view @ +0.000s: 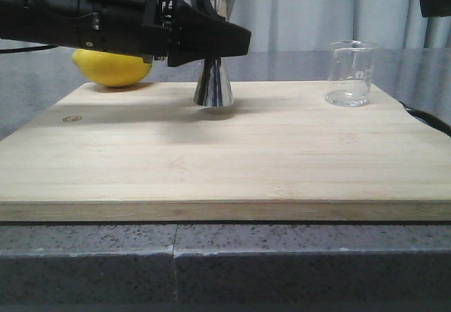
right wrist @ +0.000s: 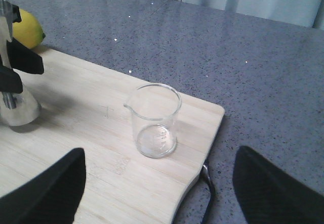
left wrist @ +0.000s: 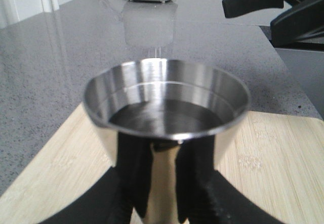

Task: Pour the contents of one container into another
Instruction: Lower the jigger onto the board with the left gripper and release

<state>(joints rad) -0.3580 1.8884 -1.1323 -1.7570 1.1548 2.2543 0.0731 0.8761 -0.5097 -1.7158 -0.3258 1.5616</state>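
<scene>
Left hand (view: 211,44) clamps the jigger (view: 213,83) at its waist, upright just above the board (view: 211,164), steadying liquid already inside. Beaker (view: 349,74) stands well right of the jigger, looks empty, unheld. Right hand (right wrist: 157,193) hovers spread to the right of the beaker.

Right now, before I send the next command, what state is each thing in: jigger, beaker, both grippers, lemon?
Jigger: upright just above the cutting board, clamped at the waist, dark liquid in its top cup.
Beaker: upright on the board, looks empty, nothing gripping it.
Left gripper: shut on the jigger.
Right gripper: open, above the board near the beaker, holding nothing.
Lemon: whole, on the board's far left corner.
</scene>
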